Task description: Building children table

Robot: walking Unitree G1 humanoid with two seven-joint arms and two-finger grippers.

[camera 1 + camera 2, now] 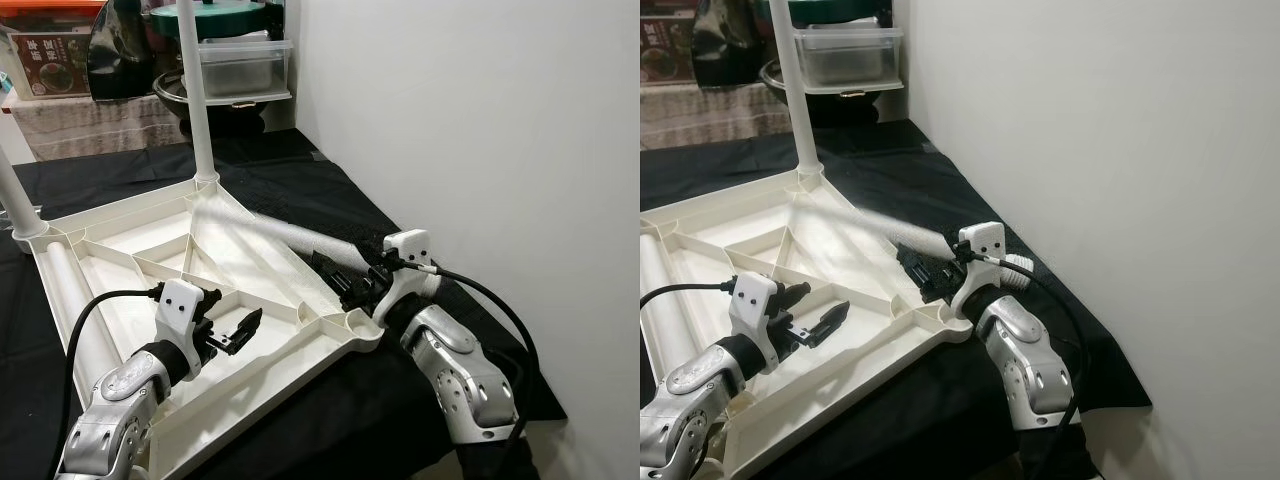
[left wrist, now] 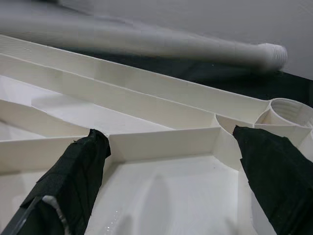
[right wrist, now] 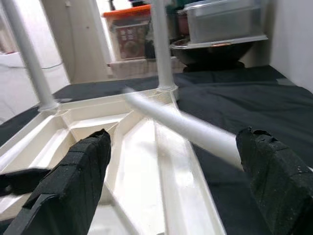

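Your landmark is the white table top (image 1: 250, 262), lying upside down on the black cloth (image 1: 300, 185) with its ribbed underside facing up. Two white legs already stand upright in its corner sockets: one leg (image 1: 196, 95) at the far corner of the top, another leg (image 1: 15, 195) at the far-left corner. A third leg (image 1: 75, 310) lies flat inside the top, along its left edge. A fourth, loose leg (image 1: 320, 243) sits blurred along the top's right edge, slanting from the far corner down toward the near-right corner socket (image 1: 358, 322), which stands open. Your right gripper (image 1: 352, 282) is just beside that socket, at the right edge of the top; in the right wrist view its fingers (image 3: 73, 181) are spread wide, with the loose leg running between them, and you cannot tell whether either finger touches it. Your left gripper (image 1: 235, 333) hovers over a rib compartment near the front edge of the top; its fingers (image 2: 78, 171) are parted wide and grip nothing. Beyond the far edge of the top, a clear plastic bin (image 1: 245, 62) and a printed box (image 1: 50, 60) sit against the white wall (image 1: 470, 130).
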